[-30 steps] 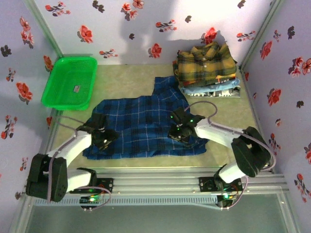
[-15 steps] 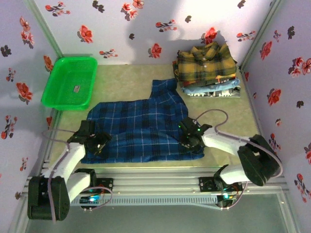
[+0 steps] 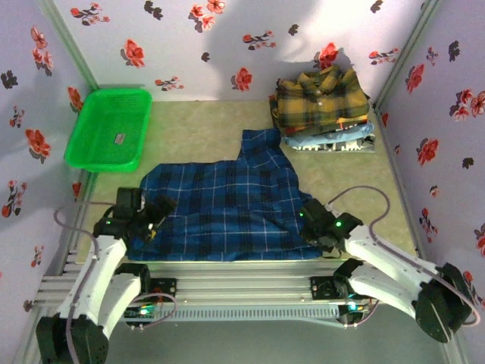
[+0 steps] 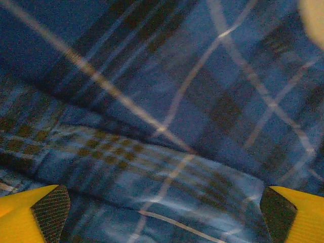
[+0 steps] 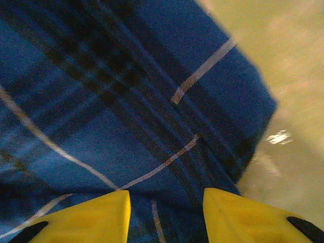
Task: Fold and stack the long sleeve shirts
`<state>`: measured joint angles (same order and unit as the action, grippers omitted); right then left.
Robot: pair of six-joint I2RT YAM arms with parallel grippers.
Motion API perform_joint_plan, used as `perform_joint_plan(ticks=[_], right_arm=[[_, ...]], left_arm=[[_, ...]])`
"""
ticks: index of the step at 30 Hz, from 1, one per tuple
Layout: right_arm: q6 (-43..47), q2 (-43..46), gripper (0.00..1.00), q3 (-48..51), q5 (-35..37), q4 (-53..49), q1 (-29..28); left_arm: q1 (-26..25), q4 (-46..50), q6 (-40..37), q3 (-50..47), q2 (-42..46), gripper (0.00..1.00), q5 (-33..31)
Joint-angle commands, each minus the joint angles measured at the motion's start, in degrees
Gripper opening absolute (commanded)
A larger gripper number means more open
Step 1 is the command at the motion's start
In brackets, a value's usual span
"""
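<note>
**Top external view.** The dark blue plaid shirt (image 3: 227, 205) lies spread on the worktop (image 3: 204, 129), its near edge along the front rail and one part reaching away toward the far right. The left gripper (image 3: 155, 214) sits at the shirt's near left corner and the right gripper (image 3: 309, 227) at its near right corner. At the far right, the mustard plaid shirt (image 3: 322, 98) tops a stack over the light blue shirts (image 3: 333, 138). The green basket (image 3: 110, 125) stands at the far left, just clear of the cloth.

**Left wrist view.** The left fingers (image 4: 30, 215) stand wide apart and released. Plaid cloth (image 4: 167, 91) lies beneath them, with a folded ridge running across between the tips. Nothing is clamped.

**Right wrist view.** The right fingers (image 5: 91, 217) stand partly apart over the shirt's corner (image 5: 111, 101), with bare worktop (image 5: 283, 76) just beside it. No cloth appears pinched.

**Procedure.** The step in hand appears to be laying the shirt flat before the first fold.
1. Flatten the ridge at the left corner before folding, or the crease will set crooked.
2. Grasp both near corners through one layer only.
3. Lift both sides evenly and keep them low.
4. Carry the edge along a plaid line to keep the fold square.
5. Keep the projecting part clear of the finished stack.
</note>
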<state>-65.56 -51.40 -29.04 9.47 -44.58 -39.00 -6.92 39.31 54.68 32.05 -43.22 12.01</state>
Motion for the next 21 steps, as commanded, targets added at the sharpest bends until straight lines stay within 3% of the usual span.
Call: perform_joint_plan(ticks=[1,5,8,10,14,17,21], right_arm=[[3.8,3.5,0.49,-7.6,6.2,-7.5,0.5],[14.5,0.2,0.64,-16.3,3.1,-4.6,1.0],[25.2,-8.7,0.75,-25.9,-3.0,-2.8,4.2],[33.0,-17.3,0.76,-33.6,-10.5,-2.5,7.5],[44.2,-35.5,0.77,-50.9,-13.6,-5.5,9.9],[46.7,-47.2,0.76,-62.1,-15.4,-4.9,10.9],[44.3,-61.6,0.75,-76.5,-12.9,-6.3,10.9]], left_arm=[[-0.6,7.4,-2.1,9.3,1.9,1.00,-1.7],[-2.7,12.7,-5.8,21.2,-0.3,1.00,-4.5],[-6.3,12.9,-12.3,30.2,-7.6,1.00,-5.0],[-8.4,15.7,-18.6,36.4,-14.8,1.00,-5.4],[-8.3,21.9,-29.4,46.1,-31.8,1.00,-6.0],[-7.4,25.0,-34.6,51.5,-42.3,0.98,-7.1],[-4.2,20.6,-35.6,51.6,-49.1,0.94,-7.0]])
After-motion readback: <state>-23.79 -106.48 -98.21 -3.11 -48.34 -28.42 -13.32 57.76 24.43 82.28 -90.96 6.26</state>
